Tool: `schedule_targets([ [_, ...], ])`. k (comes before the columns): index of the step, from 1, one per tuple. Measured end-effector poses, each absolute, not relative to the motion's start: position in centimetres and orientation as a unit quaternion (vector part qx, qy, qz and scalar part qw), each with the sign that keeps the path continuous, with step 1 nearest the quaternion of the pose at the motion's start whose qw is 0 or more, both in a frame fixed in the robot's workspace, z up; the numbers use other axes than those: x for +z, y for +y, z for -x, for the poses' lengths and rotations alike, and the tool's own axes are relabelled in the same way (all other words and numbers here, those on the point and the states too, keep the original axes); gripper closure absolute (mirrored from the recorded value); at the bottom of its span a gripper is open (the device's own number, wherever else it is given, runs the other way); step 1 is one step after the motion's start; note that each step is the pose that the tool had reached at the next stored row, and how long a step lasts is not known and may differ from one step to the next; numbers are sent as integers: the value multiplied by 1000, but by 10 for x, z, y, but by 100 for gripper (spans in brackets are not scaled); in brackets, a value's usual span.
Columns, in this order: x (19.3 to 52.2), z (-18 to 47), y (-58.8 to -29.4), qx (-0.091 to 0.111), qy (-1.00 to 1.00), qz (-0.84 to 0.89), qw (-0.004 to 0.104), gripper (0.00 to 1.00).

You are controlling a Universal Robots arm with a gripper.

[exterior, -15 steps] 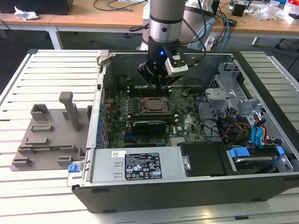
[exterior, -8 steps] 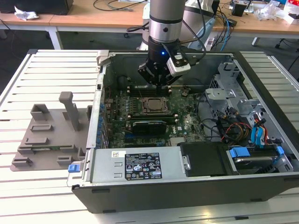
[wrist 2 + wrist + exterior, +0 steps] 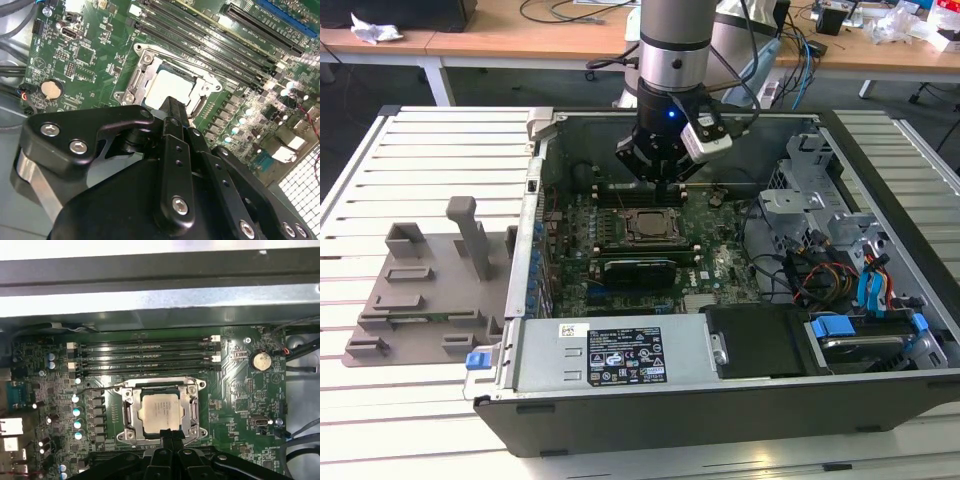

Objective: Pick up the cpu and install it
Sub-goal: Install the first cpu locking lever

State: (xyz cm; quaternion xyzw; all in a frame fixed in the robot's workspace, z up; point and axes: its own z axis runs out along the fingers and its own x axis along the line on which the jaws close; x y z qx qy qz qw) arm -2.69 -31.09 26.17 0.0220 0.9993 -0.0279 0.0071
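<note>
Operator, your stock runs as follows, largest first. White slatted table (image 3: pixel 410 150): carries everything, spreading out on all sides below the pincer. Open computer case (image 3: pixel 880 390): lies on its side directly beneath the pincer, its labelled metal wall on the near side in the exterior view. Grey plastic fixture tray (image 3: pixel 420 290): well apart from the pincer, outside the case toward the exterior view's left, with its posts upright. Green motherboard (image 3: pixel 240 390): the floor of the case under the pincer, also seen in the second wrist view (image 3: pixel 80 55). Pincer (image 3: pixel 660 172): hangs from the arm inside the case, just above the motherboard's socket area; in both wrist views its black fingers (image 3: pixel 172 145) (image 3: pixel 170 452) come together to a narrow tip with nothing between them, so you can count it clenched and empty. Memory slots (image 3: pixel 145 357): a bank of long dark rows just beyond the socket from the pincer's tip. Metal socket frame (image 3: pixel 129 412): directly ahead of the fingertips, its silver bracket surrounding the chip. Cpu (image 3: pixel 160 412): sits flat in the socket, pale metal top facing up, immediately in front of the pincer's tip and apart from it; you can see it likewise in the second wrist view (image 3: pixel 167 87). Coin cell (image 3: pixel 260 360): round, on the board, off to one side of the pincer.
</note>
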Motion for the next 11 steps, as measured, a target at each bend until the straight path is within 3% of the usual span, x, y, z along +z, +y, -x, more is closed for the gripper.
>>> schedule_targets([
  [11, 262, 27, -311, -27, 999, 44, 9, 89],
])
